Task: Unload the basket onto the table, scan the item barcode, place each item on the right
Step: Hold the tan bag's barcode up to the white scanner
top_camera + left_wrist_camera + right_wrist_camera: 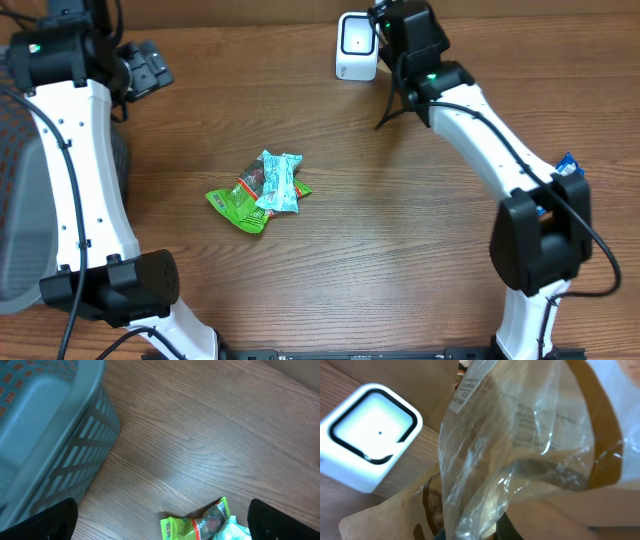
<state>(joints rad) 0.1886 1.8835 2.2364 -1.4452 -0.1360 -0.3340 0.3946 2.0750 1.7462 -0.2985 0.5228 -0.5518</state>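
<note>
My right gripper (392,35) is at the back of the table, right beside the white scanner (356,47). It is shut on a clear plastic packet with brown paper backing (520,445), which fills the right wrist view. A small white label sits at the packet's top edge. The scanner (370,435) shows its dark-rimmed window at the left of the packet. Only a dark fingertip (509,529) shows under the plastic. My left gripper (150,65) is at the back left, open and empty, its fingers (55,520) wide apart above the table.
A pile of snack packets lies mid-table: a green one (235,200) and a light blue one (278,182); the green packet (192,525) also shows below my left gripper. A grey slatted basket (40,435) stands at the left edge. A blue item (568,162) lies far right.
</note>
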